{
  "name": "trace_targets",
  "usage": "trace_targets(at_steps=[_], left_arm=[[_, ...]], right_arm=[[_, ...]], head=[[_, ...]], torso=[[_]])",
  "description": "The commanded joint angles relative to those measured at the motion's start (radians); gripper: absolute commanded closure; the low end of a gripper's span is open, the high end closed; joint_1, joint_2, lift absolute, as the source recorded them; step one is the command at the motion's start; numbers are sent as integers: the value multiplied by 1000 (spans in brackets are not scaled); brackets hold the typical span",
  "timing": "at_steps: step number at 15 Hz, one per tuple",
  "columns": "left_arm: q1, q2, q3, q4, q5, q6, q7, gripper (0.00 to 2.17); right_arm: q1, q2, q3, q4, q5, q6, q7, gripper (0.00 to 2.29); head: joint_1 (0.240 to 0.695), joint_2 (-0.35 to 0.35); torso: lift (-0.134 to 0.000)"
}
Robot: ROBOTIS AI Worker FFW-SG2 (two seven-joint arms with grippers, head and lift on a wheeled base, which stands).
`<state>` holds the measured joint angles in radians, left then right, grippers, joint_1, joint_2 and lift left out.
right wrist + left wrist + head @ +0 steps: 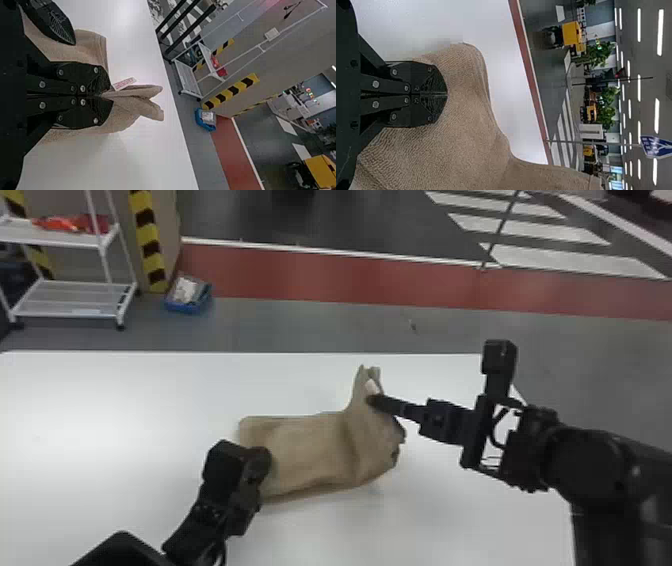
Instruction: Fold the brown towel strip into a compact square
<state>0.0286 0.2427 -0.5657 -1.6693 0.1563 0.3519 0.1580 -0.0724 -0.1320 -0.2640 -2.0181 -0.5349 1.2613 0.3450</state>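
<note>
1. The brown towel strip (310, 450) is laid on the white worktop (125, 400), with its right end rumpled and its far right corner raised in a peak.
2. That raised part is grasped by the right hand (372, 400), its fingers pressed together on the cloth; a white tag (371, 386) is seen just beside them.
3. The left hand (258, 462) is placed at the towel's left part, its fingers (431, 81) clenched together; whether cloth is pinched between them cannot be told.
4. Beyond the worktop, a blue bin (189, 297) is set on the floor near a white shelf cart (70, 297).
</note>
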Motion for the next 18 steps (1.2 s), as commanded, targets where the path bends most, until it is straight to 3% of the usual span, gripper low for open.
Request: trace_targets(at_steps=[1, 3, 6, 9, 18], left_arm=[[-3, -7, -11, -1, 0, 0, 0, 2057], [-3, -7, -22, -1, 0, 0, 3, 2057], [-1, -7, -26, -3, 0, -3, 8, 2057], [5, 1, -26, -17, 0, -6, 11, 2057], [10, -5, -39, -18, -14, -6, 17, 2057]], right_arm=[[3, 26, 71, -4, -2, -47, -15, 1214], [0, 58, 138, -2, 21, -69, -32, 1214], [-3, 75, 213, 9, 52, -93, -50, 1214], [13, 77, 244, 19, 81, -90, -70, 1214], [17, 78, 316, 81, 101, -142, -75, 1214]], head=[[695, -193], [695, -161], [695, -121], [695, -84], [695, -70]], torso=[[-124], [-124], [-124], [-124], [-124]])
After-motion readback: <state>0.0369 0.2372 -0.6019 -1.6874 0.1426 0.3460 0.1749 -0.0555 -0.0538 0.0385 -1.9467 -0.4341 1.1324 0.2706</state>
